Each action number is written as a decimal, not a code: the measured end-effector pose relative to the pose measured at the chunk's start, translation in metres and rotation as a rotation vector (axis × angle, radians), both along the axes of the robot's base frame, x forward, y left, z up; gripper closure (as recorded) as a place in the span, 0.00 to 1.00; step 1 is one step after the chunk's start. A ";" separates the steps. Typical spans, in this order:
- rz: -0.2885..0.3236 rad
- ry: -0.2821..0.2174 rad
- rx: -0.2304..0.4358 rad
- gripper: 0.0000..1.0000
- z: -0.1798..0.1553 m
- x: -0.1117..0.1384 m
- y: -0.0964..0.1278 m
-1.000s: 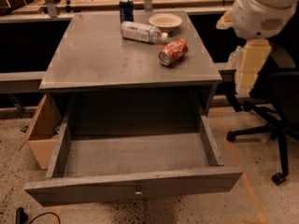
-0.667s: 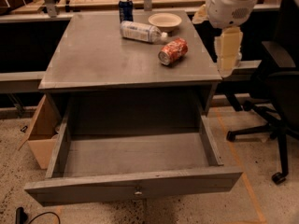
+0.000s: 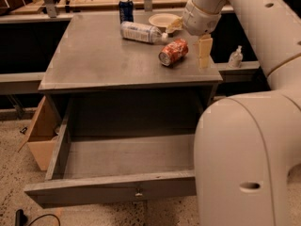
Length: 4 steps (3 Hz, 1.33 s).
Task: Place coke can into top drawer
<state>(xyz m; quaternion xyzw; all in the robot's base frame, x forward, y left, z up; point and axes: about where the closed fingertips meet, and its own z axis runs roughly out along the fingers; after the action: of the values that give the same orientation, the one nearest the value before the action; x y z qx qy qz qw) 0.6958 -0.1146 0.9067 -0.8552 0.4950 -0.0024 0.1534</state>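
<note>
The coke can, red with white markings, lies on its side on the grey cabinet top, right of centre. My gripper hangs just to the right of the can, near the cabinet's right edge, apart from it. The top drawer is pulled open below, with its small metal knob on the front panel. The inside of the drawer holds nothing that I can see. My arm hides the drawer's right part.
A clear plastic bottle lies on the cabinet top behind the coke can. A dark blue can and a white bowl stand at the back. A cardboard box sits on the floor left of the drawer.
My gripper has moved left from beside the cabinet to right next to the coke can. My arm now fills the right foreground. The can and the drawer have not moved.
</note>
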 end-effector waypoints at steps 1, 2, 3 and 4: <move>0.014 -0.051 0.056 0.00 0.001 0.023 0.013; 0.072 -0.059 0.012 0.00 -0.004 0.030 0.023; 0.144 -0.076 -0.060 0.00 -0.017 0.045 0.026; 0.188 -0.091 -0.091 0.00 -0.026 0.055 0.024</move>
<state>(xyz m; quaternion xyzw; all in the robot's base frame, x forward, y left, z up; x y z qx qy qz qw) 0.7510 -0.0907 0.8806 -0.9030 0.4046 -0.0491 0.1363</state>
